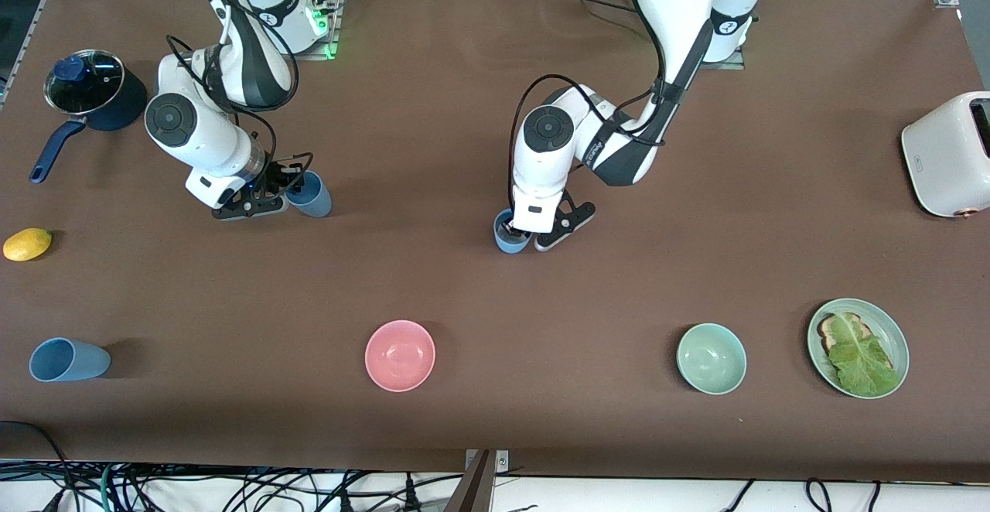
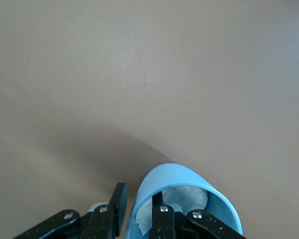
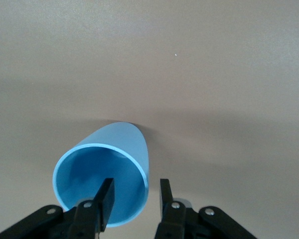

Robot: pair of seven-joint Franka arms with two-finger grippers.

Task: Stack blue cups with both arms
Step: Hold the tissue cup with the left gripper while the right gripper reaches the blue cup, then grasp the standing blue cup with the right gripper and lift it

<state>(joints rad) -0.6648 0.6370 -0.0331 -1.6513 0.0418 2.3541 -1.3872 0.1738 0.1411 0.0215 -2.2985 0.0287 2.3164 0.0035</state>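
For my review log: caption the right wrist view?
Right gripper straddling the rim of a blue cup on the brown table.

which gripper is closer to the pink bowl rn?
Left. The left gripper is at a small matte blue cup mid-table, one finger inside its rim; the round pink bowl sits nearer the camera. The right gripper is at another blue cup farther away.

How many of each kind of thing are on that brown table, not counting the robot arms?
Blue cups: 3
Bowls: 2
Plate of food: 1
Saucepan: 1
Lemon: 1
Toaster: 1
Total: 9
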